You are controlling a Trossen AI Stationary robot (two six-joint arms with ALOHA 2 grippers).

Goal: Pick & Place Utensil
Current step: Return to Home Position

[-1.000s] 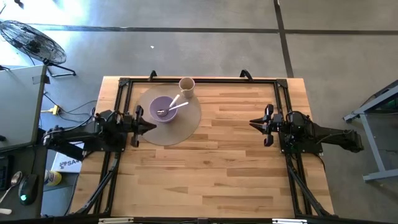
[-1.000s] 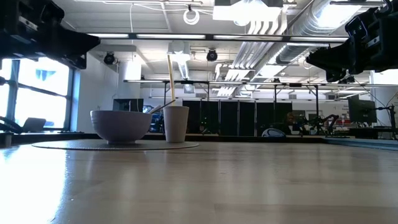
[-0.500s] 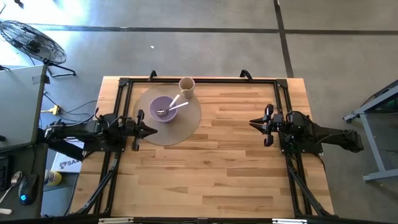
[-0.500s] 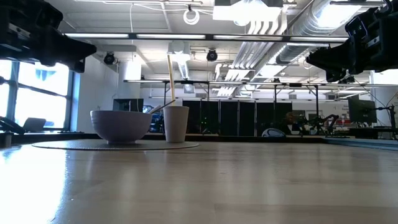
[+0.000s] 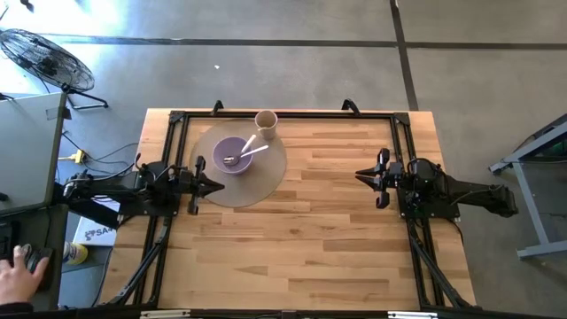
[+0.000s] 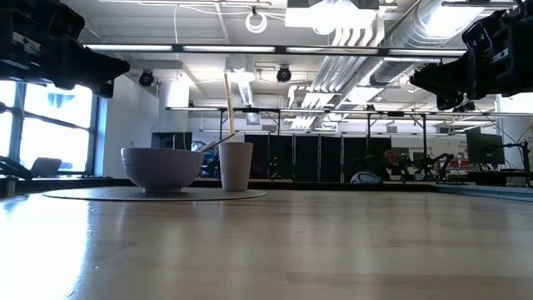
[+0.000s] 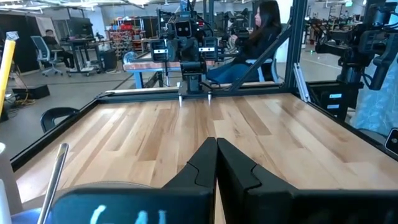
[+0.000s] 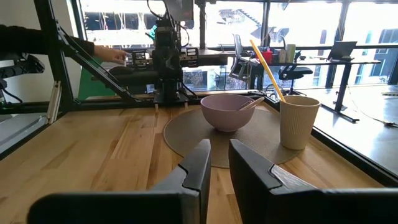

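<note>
A purple bowl sits on a round tan mat at the table's far left. A metal spoon and a pale utensil lean against its rim. A beige cup stands behind it at the mat's far edge, with a yellow stick upright in it. My left gripper hovers shut at the mat's left edge, just short of the bowl. My right gripper hangs over the table's right half, fingers a narrow gap apart, far from the bowl.
A black frame runs around the table's edges. Bare wood lies between the two grippers and toward the near edge. A person's hand rests on a desk off the table's left. A seated person shows in the room beyond.
My left gripper has sunk a little and then stopped. A person's hand has come into view at the desk left of the table. Bowl, cup and utensils have stayed put.
</note>
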